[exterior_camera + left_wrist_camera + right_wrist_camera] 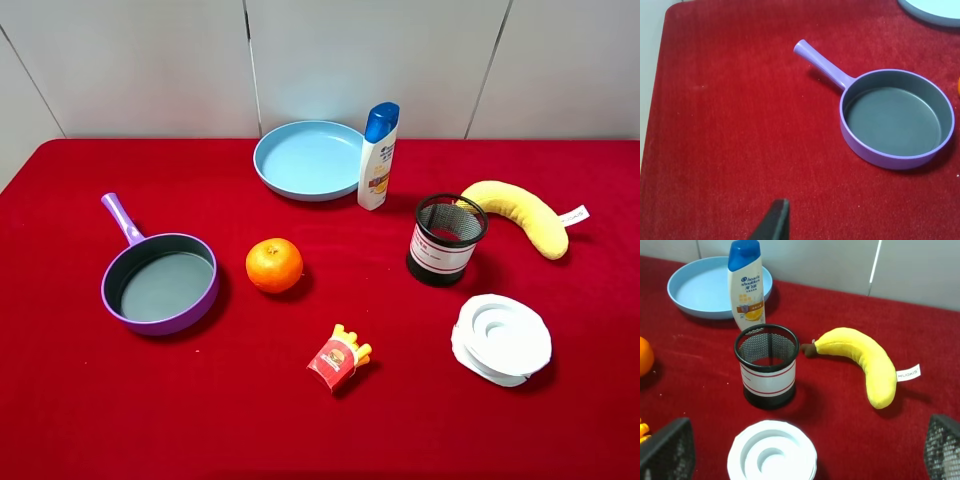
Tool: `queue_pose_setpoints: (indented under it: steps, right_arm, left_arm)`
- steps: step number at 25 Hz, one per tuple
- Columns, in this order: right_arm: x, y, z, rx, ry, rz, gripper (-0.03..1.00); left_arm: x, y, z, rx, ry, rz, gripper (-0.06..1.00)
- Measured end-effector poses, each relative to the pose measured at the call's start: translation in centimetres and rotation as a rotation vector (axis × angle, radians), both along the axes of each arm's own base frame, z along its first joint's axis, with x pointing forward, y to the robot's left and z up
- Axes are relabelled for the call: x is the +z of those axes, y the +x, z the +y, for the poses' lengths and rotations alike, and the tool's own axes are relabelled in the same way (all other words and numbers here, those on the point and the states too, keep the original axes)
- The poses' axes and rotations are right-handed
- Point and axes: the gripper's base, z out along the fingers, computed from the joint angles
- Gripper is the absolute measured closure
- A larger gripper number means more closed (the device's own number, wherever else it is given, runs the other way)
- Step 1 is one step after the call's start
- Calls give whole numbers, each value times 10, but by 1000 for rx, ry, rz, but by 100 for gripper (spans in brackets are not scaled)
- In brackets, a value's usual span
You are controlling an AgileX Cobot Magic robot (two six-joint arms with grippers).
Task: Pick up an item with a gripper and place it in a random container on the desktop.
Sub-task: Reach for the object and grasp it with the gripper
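Observation:
The toy french fries (pixel 340 357), a red carton with yellow-orange sticks, lie on the red cloth in front of the middle. Only their yellow tips (pixel 643 431) show at the edge of the right wrist view. The purple frying pan (pixel 165 326) sits at the left with its grey inside empty and its lilac handle pointing to the back left. No arm appears in the exterior high view. My right gripper (pixel 810 445) stands wide open over the right side, with nothing between its fingers. Of my left gripper only one dark finger (pixel 776 222) shows, near the pan (pixel 890 159) and not touching it.
An orange (pixel 274 265) sits between pan and fries. A light blue plate (pixel 308 160) and a shampoo bottle (pixel 378 157) stand at the back. A black mesh cup (pixel 445 240), a plush banana (pixel 520 215) and a white round lid (pixel 500 338) are at the right.

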Motion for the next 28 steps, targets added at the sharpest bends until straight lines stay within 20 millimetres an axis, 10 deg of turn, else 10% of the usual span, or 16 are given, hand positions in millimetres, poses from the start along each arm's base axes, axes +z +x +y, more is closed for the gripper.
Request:
queue_pose_setpoints:
  steps: [28]
  right_arm:
    - [0, 0, 0, 0, 0, 0, 27]
  left_arm:
    - [0, 0, 0, 0, 0, 0, -5]
